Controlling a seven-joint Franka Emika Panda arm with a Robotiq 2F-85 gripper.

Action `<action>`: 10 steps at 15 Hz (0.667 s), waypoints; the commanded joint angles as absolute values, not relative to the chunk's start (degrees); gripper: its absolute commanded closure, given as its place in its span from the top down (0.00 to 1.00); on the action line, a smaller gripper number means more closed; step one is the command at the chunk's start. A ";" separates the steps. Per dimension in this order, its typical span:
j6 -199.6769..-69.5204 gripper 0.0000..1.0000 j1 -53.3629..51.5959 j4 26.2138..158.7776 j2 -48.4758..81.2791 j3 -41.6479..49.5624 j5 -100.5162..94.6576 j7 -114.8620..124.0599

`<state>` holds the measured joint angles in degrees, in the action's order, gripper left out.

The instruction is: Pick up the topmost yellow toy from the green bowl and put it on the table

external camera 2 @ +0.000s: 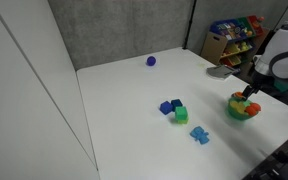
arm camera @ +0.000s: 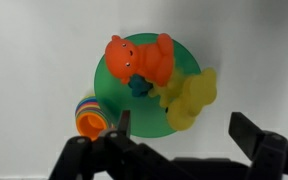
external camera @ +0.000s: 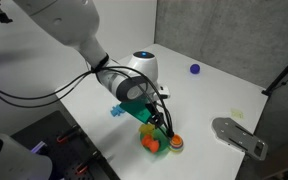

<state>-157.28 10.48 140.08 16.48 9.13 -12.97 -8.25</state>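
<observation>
In the wrist view the green bowl (arm camera: 144,118) holds an orange-red toy (arm camera: 139,58), a little blue toy (arm camera: 139,86) and the yellow toy (arm camera: 189,98). The yellow toy lies over the bowl's rim, on the side of my gripper. My gripper (arm camera: 184,130) is open and empty above the bowl, and its two dark fingers stand either side of the yellow toy without touching it. In both exterior views the gripper (external camera: 162,124) (external camera 2: 250,92) hangs right over the bowl (external camera: 146,131) (external camera 2: 240,110), near an edge of the white table (external camera: 214,95) (external camera 2: 124,110).
A striped orange and blue stack of cups (arm camera: 89,117) (external camera: 176,143) lies beside the bowl. Joined blue and green blocks (external camera 2: 174,108) and a blue toy (external camera 2: 198,135) sit mid-table. A purple ball (external camera 2: 151,61) (external camera: 195,69) lies far off. A grey flat object (external camera: 239,135) lies near an edge.
</observation>
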 commanded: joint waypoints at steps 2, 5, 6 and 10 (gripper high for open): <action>-160.40 1.00 11.41 137.86 21.79 8.40 -10.73 -11.14; -162.11 1.00 10.75 137.37 24.04 8.76 -10.80 -9.65; -162.66 1.00 10.67 137.22 24.59 8.69 -10.72 -9.51; -163.56 1.00 9.94 136.66 26.10 8.59 -11.12 -9.43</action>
<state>-162.98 10.41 137.80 24.85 8.86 -11.89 -9.20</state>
